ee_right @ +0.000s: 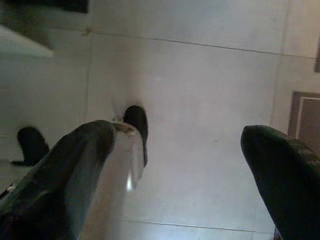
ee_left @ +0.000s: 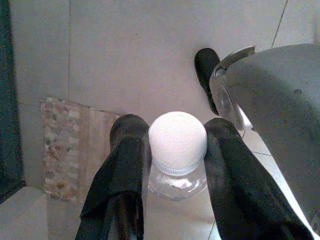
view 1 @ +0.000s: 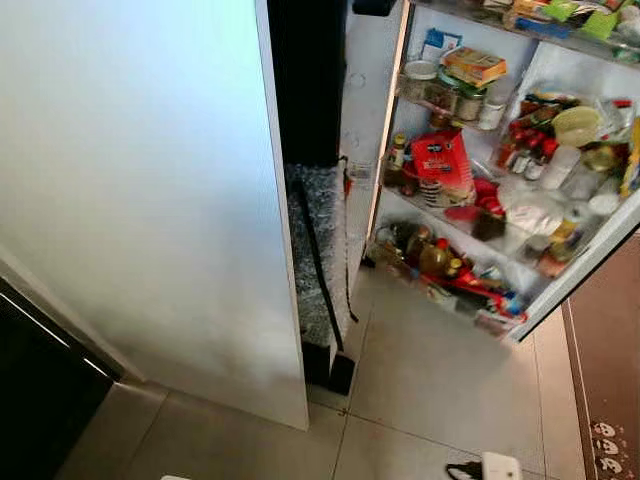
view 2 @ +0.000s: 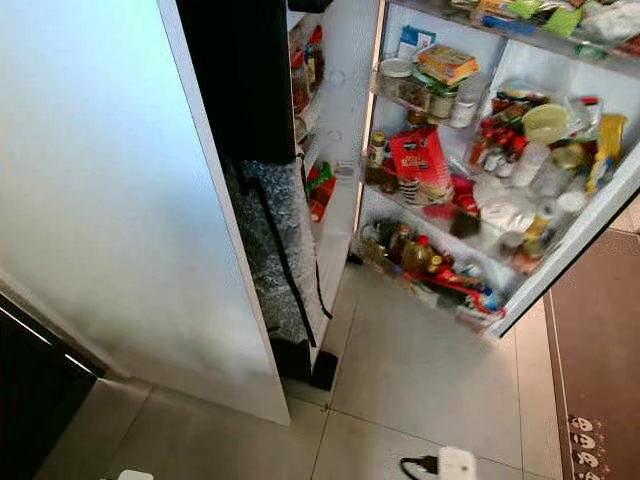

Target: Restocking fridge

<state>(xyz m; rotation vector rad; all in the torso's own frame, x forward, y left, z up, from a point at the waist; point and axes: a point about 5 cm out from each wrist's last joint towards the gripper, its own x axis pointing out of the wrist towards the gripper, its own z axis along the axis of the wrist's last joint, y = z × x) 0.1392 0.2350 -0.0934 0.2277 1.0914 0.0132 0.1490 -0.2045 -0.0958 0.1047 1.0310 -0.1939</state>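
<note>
Left pincer [ee_left: 175, 150] clamped on bottle [ee_left: 177, 170] just under white cap [ee_left: 177, 140], one finger each side, above tiled floor [ee_left: 150, 60]; right pincer [ee_right: 200, 165] spread wide, empty, over floor; ahead, fridge door [view 1: 150, 200] open, shelves [view 1: 470, 230] crammed.

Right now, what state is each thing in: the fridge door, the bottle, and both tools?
Fridge door: swung open, shelves crowded.
Bottle: white cap on, held upright between the fingers.
Left tool: shut on the bottle.
Right tool: open, holding nothing, above the floor tiles.
</note>
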